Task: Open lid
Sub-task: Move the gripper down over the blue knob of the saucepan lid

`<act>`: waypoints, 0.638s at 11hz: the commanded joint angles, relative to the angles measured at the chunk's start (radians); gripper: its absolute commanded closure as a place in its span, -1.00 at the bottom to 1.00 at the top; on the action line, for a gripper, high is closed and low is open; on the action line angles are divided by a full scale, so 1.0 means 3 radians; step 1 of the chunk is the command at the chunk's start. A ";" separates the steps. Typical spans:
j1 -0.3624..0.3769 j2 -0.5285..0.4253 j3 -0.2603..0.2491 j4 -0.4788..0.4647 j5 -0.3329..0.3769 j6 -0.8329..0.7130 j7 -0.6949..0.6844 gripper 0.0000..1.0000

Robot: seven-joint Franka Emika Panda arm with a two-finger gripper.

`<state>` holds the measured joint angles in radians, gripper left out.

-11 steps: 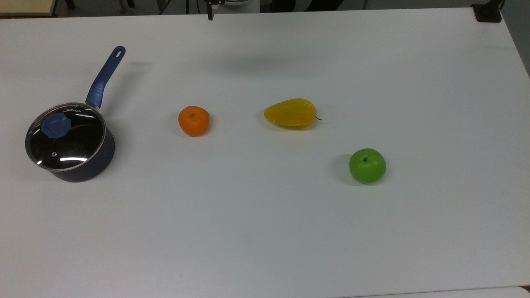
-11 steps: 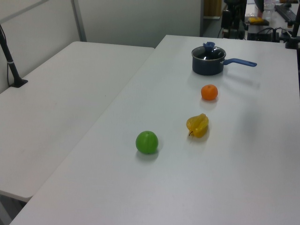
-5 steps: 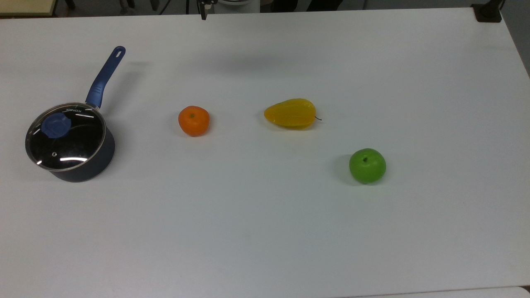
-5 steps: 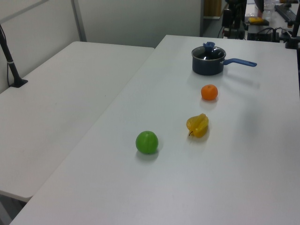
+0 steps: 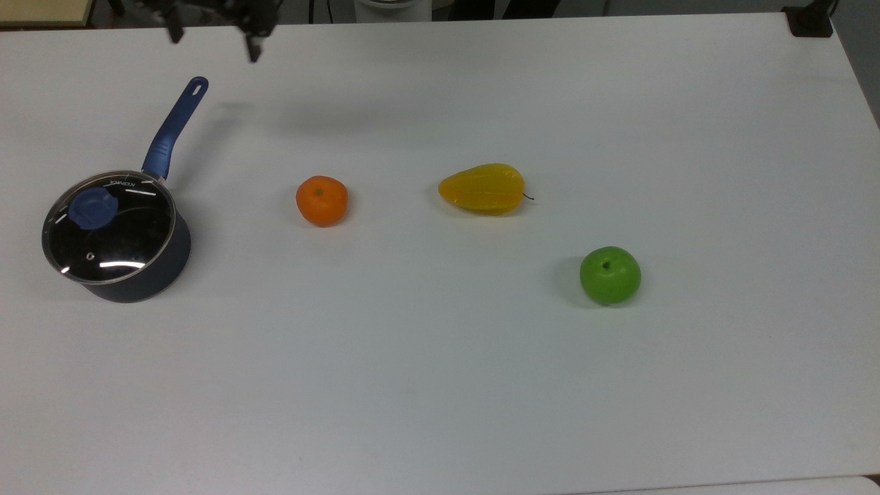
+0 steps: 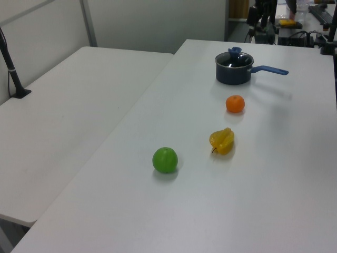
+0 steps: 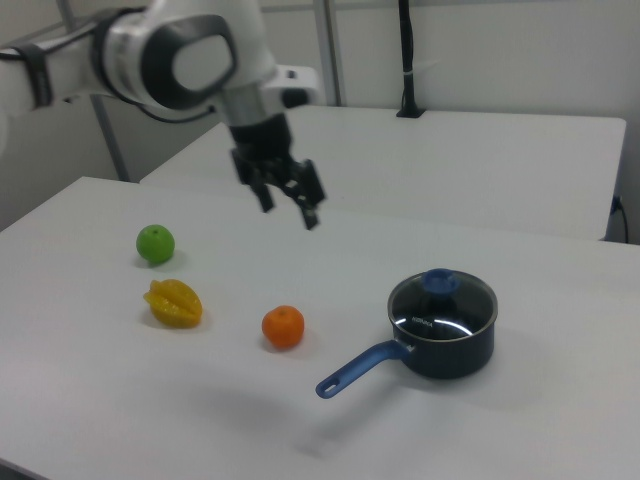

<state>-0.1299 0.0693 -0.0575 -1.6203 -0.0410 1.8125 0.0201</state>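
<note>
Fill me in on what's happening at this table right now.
A Franka arm is in the air above the white table, its gripper open and empty, holding nothing. The lid sits on the saucepan, untouched, blue knob up. In the right view the gripper hangs above and to the left of the pan, well apart from it. An orange, a yellow fruit and a green apple lie separately on the table.
</note>
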 commanded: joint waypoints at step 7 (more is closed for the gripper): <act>-0.0569 0.0919 -0.0008 0.0083 0.0050 0.1688 -0.0052 -1.00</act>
<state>-0.2795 0.2821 -0.0593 -1.6126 -0.0410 2.2242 0.0092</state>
